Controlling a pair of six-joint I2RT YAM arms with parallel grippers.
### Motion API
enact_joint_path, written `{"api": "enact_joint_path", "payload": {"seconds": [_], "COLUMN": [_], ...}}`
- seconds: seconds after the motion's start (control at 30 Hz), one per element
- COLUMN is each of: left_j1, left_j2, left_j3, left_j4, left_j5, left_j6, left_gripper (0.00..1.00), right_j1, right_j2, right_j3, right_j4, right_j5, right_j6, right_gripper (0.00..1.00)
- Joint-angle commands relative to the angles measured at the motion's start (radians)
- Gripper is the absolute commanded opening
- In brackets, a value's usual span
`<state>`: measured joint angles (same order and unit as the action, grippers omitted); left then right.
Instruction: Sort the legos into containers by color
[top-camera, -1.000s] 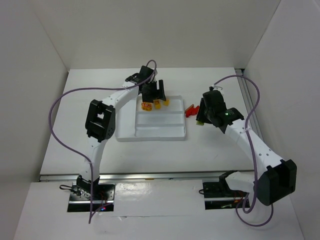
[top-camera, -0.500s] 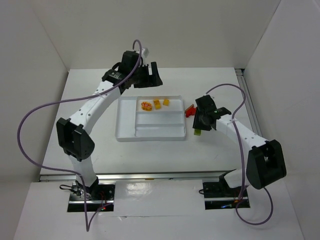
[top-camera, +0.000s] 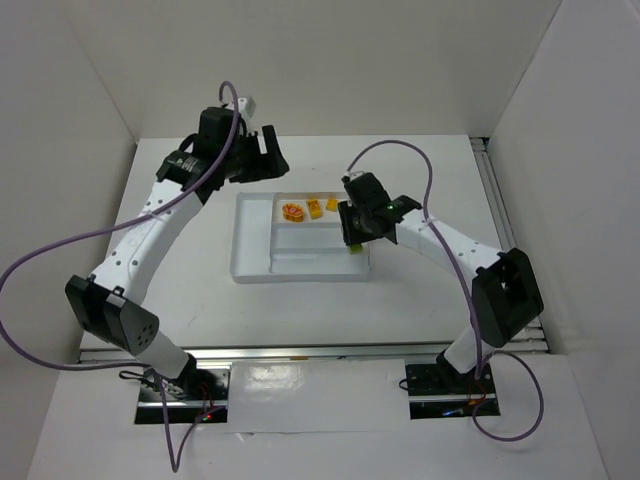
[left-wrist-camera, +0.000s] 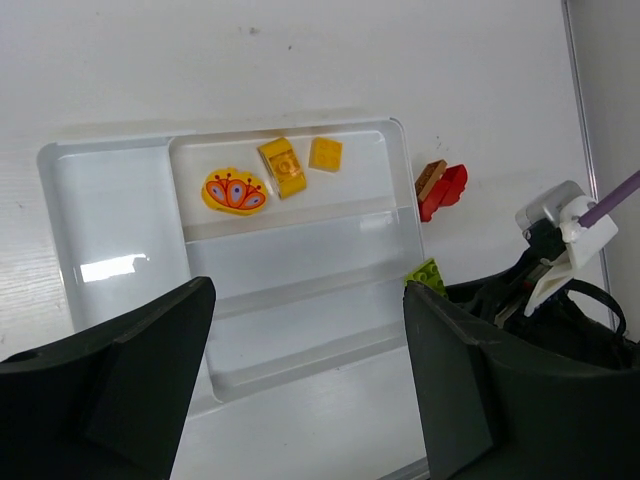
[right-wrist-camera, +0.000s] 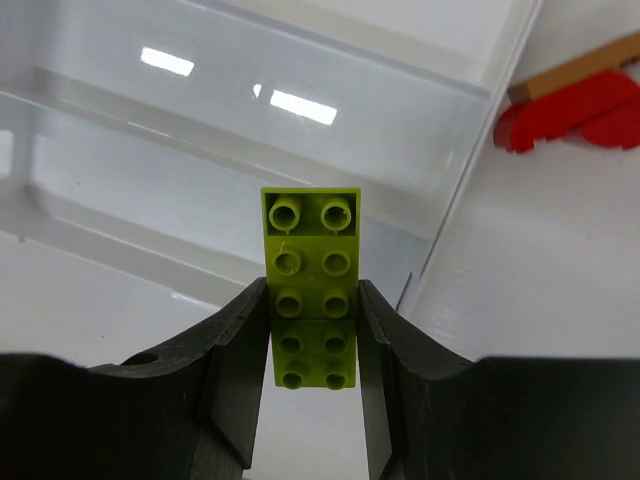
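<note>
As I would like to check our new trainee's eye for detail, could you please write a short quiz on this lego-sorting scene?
1. True or false: the right gripper is shut on a lime green brick.
2. How many legos lie in the white tray? A) two B) three C) five
3. Fill in: the red piece lies ___ the tray, on the table.

Key:
1. True.
2. B: a round orange piece, an orange-yellow brick and a yellow brick, all in one section.
3. Outside.
</note>
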<state>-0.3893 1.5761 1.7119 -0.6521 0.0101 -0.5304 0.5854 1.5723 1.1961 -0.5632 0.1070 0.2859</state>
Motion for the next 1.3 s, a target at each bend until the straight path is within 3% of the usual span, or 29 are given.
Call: {"api": "enact_joint_path", "payload": {"seconds": [0.0,0.3,0.67,0.97,1.07,1.13,1.2,1.27], "left_j1": [0.035,0.069,0.078,0.089,0.098,0.098,0.098,0.098], "left_j2": [-0.063,-0.093,-0.129,-0.149,-0.159,-0.159,-0.159,-0.159], "left_j3": [-0.017,-0.035,-0.072,-0.090,-0.100,-0.100,-0.100,-0.109], "left_j4": [0.006,0.006,-0.003,-0.012,-0.012,-0.012,-0.012,-0.012], "left_j5": [0.007,0.027,0.027,0.027,0.018,0.018,0.018,0.018], "left_j6": [0.009,0.007,0.017,0.017,0.017,0.017,0.017,0.017], "left_gripper": [0.87,0.87,0.87,0.87,0.87,0.87,0.87,0.87], "right_j1": [0.024,0.111,0.191,0.229,0.229,0.229,0.229,0.229], "right_j2": [0.040,0.129,0.281,0.365,0.356,0.347,0.319,0.287], "right_j3": [0.106,0.212,0.258,0.304,0.295,0.295,0.286,0.277], "right_j4": [0.016,-0.029,0.014,0.037,0.055,0.065,0.065,0.065], "right_j5": [-0.012,0.013,0.368,0.450,0.450,0.461,0.473,0.473], "right_j6": [-0.111,-0.255,-0.340,-0.369,-0.369,-0.369,-0.358,-0.358], "right_gripper": [0.10,0.12,0.13,0.14,0.26,0.48,0.77,0.79]}}
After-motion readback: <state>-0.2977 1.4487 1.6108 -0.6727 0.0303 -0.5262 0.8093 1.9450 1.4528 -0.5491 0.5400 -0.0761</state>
